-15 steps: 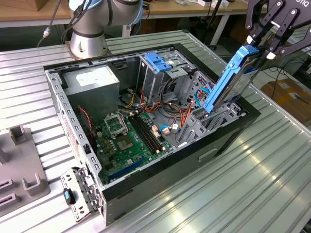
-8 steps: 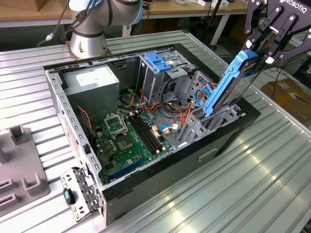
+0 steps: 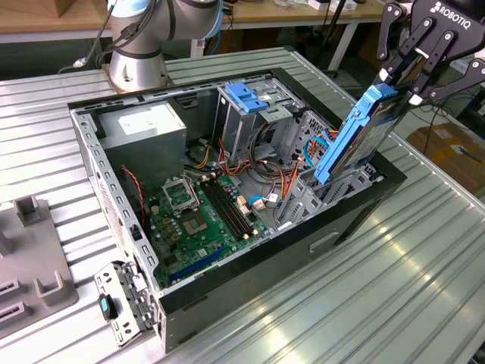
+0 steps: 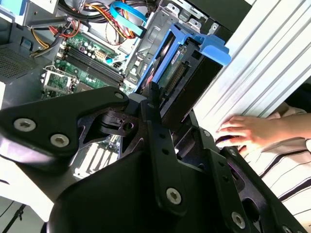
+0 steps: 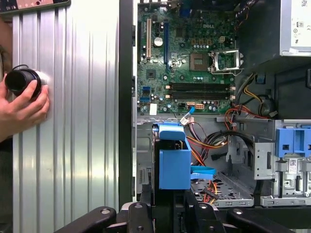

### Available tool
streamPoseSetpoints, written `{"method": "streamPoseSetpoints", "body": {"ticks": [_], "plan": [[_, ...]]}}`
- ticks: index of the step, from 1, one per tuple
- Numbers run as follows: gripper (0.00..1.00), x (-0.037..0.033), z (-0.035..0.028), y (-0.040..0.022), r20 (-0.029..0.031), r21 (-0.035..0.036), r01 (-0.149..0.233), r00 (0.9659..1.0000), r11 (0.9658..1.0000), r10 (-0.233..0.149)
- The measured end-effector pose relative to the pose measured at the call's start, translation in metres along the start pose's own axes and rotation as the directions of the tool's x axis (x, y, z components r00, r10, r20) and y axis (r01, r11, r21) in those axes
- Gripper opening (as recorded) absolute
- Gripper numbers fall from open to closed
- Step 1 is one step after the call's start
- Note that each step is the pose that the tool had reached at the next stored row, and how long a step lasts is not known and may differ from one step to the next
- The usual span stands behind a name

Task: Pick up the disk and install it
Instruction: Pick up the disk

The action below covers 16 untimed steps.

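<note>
The disk, a metal drive in a blue rail frame, stands steeply tilted over the open computer case at the exterior view's right. Its lower end hangs just above the drive bay beside the case's wall, and its upper end points up and out. My gripper is shut on that upper end. In the first wrist view the disk juts out from between my gripper's fingers toward the motherboard. In the second wrist view the disk shows beyond the gripper.
Inside the case lie a motherboard, a grey power-supply box, a light-blue bracket and loose cables. A person's hand rests on the ribbed table beside the case, holding a black round object. Grey fixtures stand at the exterior view's left.
</note>
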State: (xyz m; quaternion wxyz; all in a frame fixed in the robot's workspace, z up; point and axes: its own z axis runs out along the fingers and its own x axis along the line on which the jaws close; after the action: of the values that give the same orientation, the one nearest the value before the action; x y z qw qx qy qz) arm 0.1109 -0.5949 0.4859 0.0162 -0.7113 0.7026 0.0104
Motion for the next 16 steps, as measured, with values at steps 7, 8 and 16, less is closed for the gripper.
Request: {"method": "streamPoseSetpoints", "body": {"ticks": [7,8,16], "plan": [[0.35,0.0,0.0015,0.0,-0.0001,0.0,0.0,1.0,1.0,0.0],[0.35,0.0,0.0016,0.0,-0.0001,0.0,0.0,1.0,1.0,0.0],[0.35,-0.0001,0.0031,0.0,-0.0001,0.0,0.0,1.0,1.0,0.0]]}}
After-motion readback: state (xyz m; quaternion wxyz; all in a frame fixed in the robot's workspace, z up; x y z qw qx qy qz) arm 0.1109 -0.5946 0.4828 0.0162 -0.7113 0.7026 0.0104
